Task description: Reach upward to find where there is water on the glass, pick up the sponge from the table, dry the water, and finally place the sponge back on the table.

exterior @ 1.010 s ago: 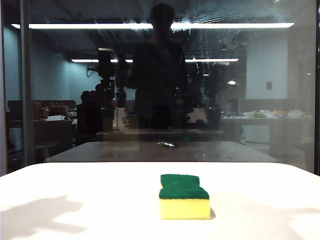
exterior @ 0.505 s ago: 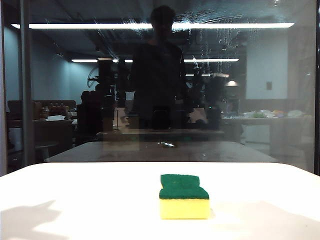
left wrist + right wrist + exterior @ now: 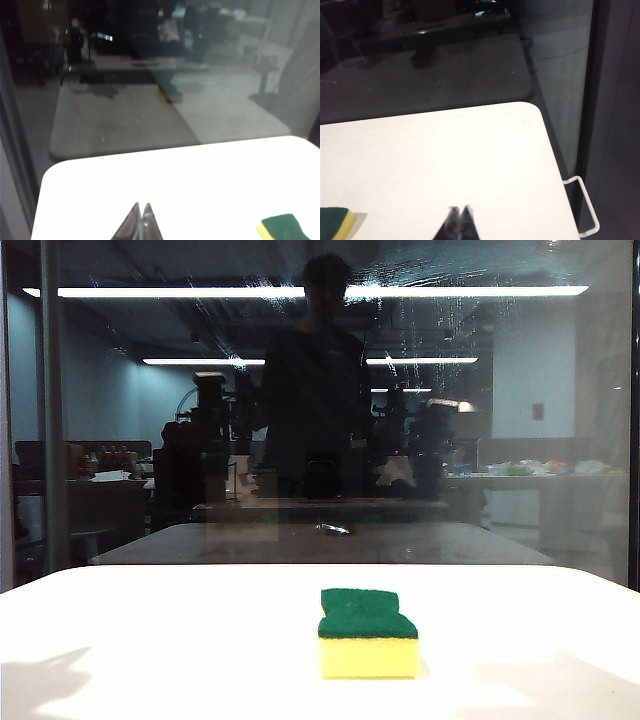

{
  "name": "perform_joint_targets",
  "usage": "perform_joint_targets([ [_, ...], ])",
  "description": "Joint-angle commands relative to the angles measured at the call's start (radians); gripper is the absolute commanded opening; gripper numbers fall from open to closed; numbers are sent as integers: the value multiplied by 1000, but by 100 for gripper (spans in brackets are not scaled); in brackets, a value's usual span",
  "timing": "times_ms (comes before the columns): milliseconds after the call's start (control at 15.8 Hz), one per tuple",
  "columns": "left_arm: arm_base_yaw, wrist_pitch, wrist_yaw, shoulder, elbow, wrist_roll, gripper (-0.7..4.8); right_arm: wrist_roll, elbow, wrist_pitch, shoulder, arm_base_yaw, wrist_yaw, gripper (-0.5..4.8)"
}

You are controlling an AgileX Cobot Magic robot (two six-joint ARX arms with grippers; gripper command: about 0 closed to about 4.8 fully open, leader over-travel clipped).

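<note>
The sponge (image 3: 368, 632), yellow foam under a green top, lies flat on the white table (image 3: 150, 620) near its front middle. Behind the table stands the dark glass (image 3: 540, 440), with pale water specks and thin streaks high up (image 3: 430, 315). My left gripper (image 3: 141, 206) is shut and empty over the table (image 3: 175, 175), with the sponge (image 3: 285, 227) off to one side. My right gripper (image 3: 460, 209) is also shut and empty above the table (image 3: 445, 150), apart from the sponge (image 3: 335, 222). Neither gripper shows directly in the exterior view.
The glass mirrors a standing figure (image 3: 315, 390), ceiling light strips and a dim tabletop. A dark frame post (image 3: 50, 410) runs up the left side. A white wire bracket (image 3: 587, 205) sticks out past the table's rounded corner, beside the dark frame.
The arm shadows on the table have shrunk back toward the front edge on both sides. The arms' mirror images in the glass have sunk. The sponge has not moved.
</note>
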Motion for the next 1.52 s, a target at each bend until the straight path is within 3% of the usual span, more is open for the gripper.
perform_joint_targets([
  [63,1,51,-3,-53,-35,-19,-5,3,0,-26,-36,1,9,-9],
  [505,-1,84,-3,-130,-140,-26,-5,1,-1,-83,-48,1,9,-9],
  [758,0,204,-90,-130,-225,-25,-5,-13,-47,-35,-49,1,27,-9],
  [1010,0,281,-105,-130,-301,-24,-5,-31,-95,36,-52,1,29,-8],
  [1515,0,281,-137,-130,-301,-18,-5,-68,-98,69,-52,1,46,-8],
])
